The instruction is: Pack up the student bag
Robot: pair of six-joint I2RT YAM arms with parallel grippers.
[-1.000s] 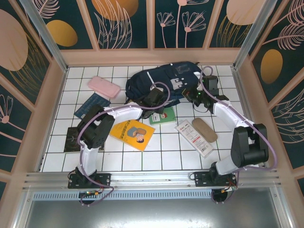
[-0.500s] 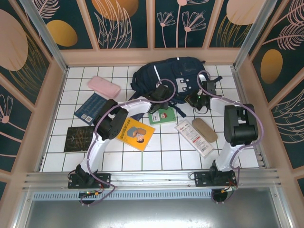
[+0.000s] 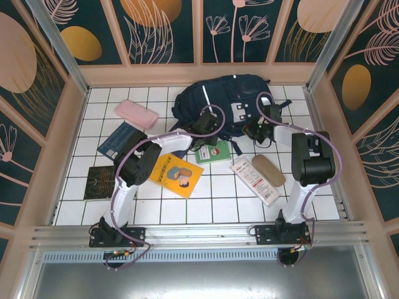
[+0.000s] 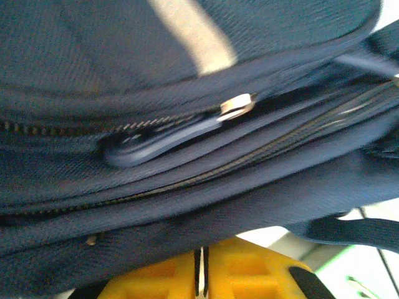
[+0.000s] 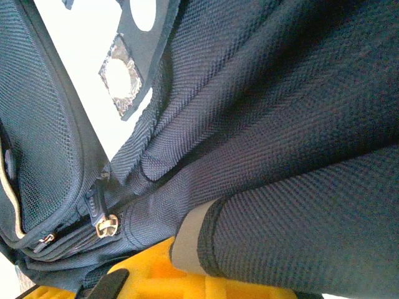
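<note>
Top external view: the student bag (image 3: pixel 218 99) lies at the far side of the table (image 3: pixel 224 199). My left gripper (image 4: pixel 201 274) is closed, pinching fabric below its zip (image 4: pixel 235 106). My right gripper (image 3: pixel 252 131) is closed at its side, probably steadying it for opening.

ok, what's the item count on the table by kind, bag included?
student bag: 1
Books: 4 (blue book, black book, yellow book, green book)
Cases: 2 (pink case, tan case)
white packet: 1
Total: 8
</note>
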